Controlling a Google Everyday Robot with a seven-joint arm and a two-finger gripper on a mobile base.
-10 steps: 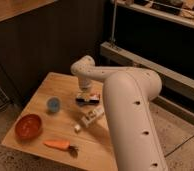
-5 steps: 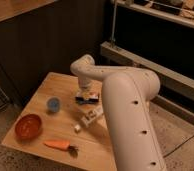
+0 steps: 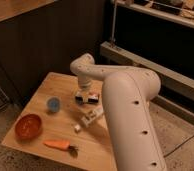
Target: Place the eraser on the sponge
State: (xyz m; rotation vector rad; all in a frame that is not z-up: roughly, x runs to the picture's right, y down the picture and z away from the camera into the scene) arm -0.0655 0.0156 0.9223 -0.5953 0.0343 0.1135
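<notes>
Wooden table (image 3: 54, 84) set against dark wall panelling, speckled floor around; toward its near and left edges, well apart from the work point: blue cup (image 3: 53, 103), orange bowl (image 3: 28, 126), carrot (image 3: 57, 145); closer in, long cream block (image 3: 91, 115) with tiny white cube (image 3: 77, 128) near its end.

Located low over the table's middle, at the end of the white arm (image 3: 127, 115): gripper (image 3: 86, 93); whether open or closed, cannot tell from this view. Directly beneath it: eraser (image 3: 90, 96), seen as a white patch; under and beside that: sponge (image 3: 80, 99), seen as a dark slab showing past the white. Reads as eraser over sponge; contact between the two not confirmable, but no longer held.

Compared with one second ago and half a second ago: almost no displacement of arm or gripper; same station over the same spot; same white-on-dark pairing below; other items unmoved.

Meaning for the task, as a judgement: halted at the placement point; fits a release just completed.
</notes>
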